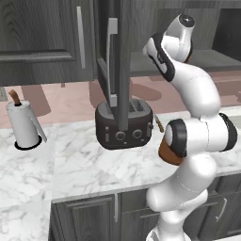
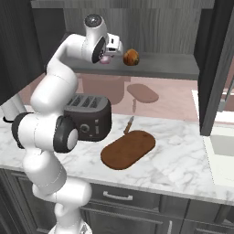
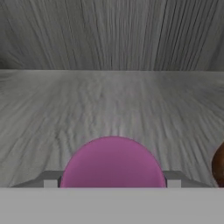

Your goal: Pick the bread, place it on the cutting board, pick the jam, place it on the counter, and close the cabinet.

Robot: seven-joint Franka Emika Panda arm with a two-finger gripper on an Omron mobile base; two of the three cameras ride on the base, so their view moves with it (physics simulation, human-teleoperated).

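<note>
Dark wood-grain cabinet (image 2: 215, 68) stands open over a white marble surface (image 2: 178, 164); the arm reaches into it at shelf (image 2: 160, 68) level. Gripper (image 2: 112, 49) sits right at the jam (image 2: 105, 60), a pink jar low and centred in the hand view. The fingers are spread wide; whether they hold the jar cannot be told.

Bread (image 2: 131, 57) rests on the same shelf, just right of the jam, not yet moved. Cutting board (image 2: 128, 149) lies bare on the surface below, right of the toaster (image 2: 89, 116). Paper towel roll (image 1: 24, 124) stands far left.

Risks, as judged:
- Hand is aligned on the jam while the bread comes first.
- Jar close against the hand: a forward nudge may tip it.
- Bread close by: a sideways move may roll it off the shelf.
</note>
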